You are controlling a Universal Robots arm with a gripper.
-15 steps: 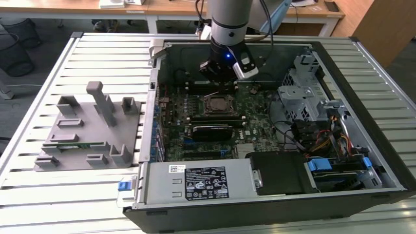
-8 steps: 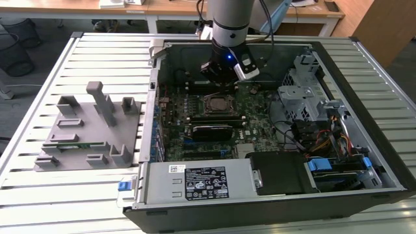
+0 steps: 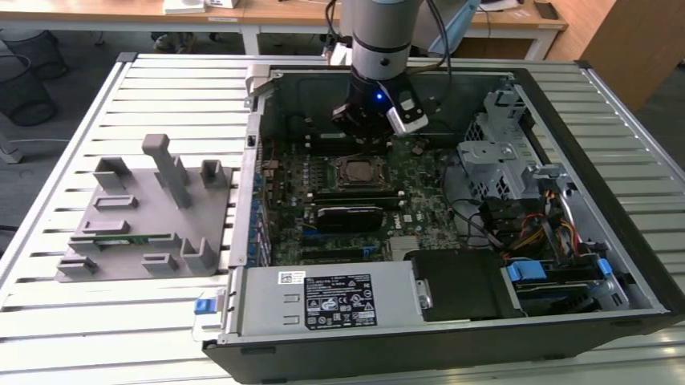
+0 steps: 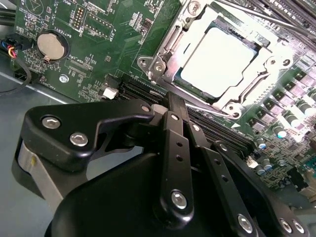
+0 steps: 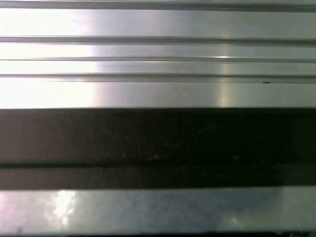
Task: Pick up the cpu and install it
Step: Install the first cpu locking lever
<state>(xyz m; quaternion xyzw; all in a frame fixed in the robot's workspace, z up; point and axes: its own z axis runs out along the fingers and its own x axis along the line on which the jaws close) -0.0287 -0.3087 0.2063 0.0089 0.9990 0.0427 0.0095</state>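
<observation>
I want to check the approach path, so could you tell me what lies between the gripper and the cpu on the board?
In the second wrist view, dark memory slots cross the board between the gripper and the cpu in its socket.

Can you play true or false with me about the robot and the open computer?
1. The cpu sits in its socket on the green board. True.
2. The gripper is carrying the cpu. False: the chip lies in the socket, apart from the jaws.
3. The gripper hangs inside the open computer case. True.
4. The grey holder stands inside the case. False: it stands on the table at the exterior view's left of the case.
5. A round silver battery sits on the board. True.
</observation>
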